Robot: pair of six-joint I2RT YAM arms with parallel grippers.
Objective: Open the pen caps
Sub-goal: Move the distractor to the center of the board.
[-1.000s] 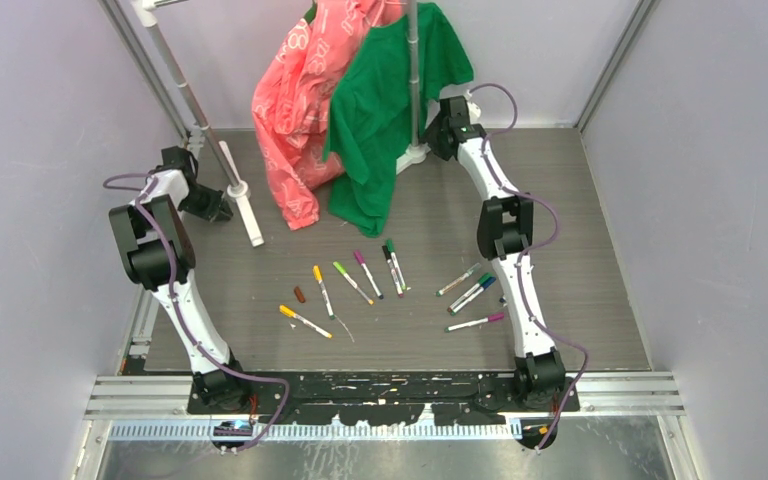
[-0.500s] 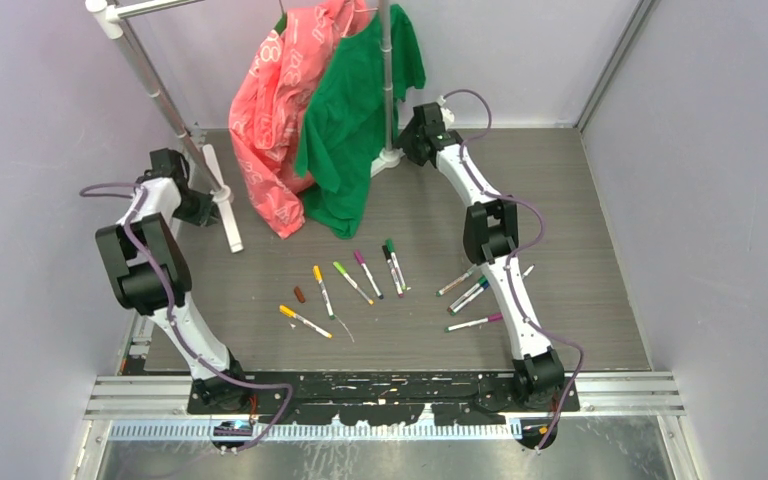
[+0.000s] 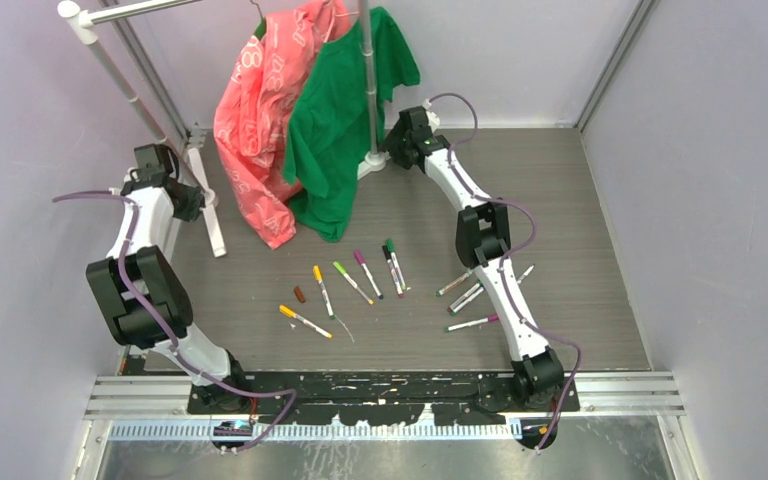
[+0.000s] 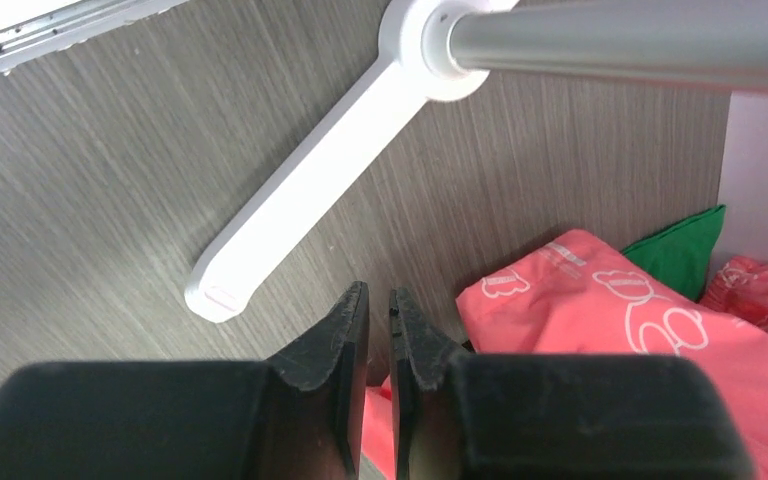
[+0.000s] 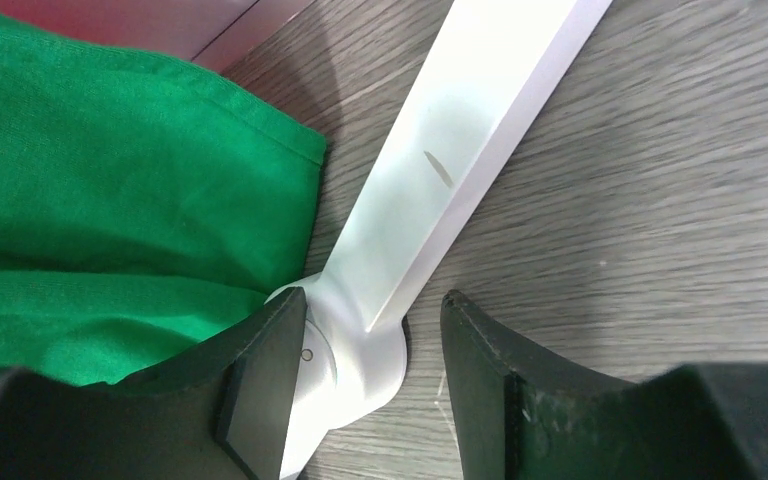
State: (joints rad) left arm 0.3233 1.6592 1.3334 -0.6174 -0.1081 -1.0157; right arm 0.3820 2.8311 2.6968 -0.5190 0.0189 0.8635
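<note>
Clothes rack (image 3: 365,80) is seen shifted left and slightly to the front versus a second ago. Pink garment (image 3: 250,120) and green shirt (image 3: 340,110) are carried with it, and both arms are moving at its feet. Table (image 3: 580,200) space behind the pens is thereby freed, but no cap work is begun. This is read as clearing, not the task proper.

Left gripper (image 4: 378,295): jaws nearly together, only a slit left, nothing seen held. It is positioned just beside a white rack foot (image 4: 290,215). Right gripper (image 5: 375,310): jaws apart, set astride the hub (image 5: 345,350) of the other foot, not clamped on it as far as can be judged.

Pens (image 3: 368,273) are found unmoved, fanned out mid-table and well apart from both grippers. Six are counted left of centre, several more beside the right arm. Slim pale barrels, one coloured end each. Pen caps (image 3: 314,271) appear still on, though too small to confirm. One brown stub (image 3: 300,294) is seen lying alone between the orange and yellow pens, possibly a loose cap.
</note>
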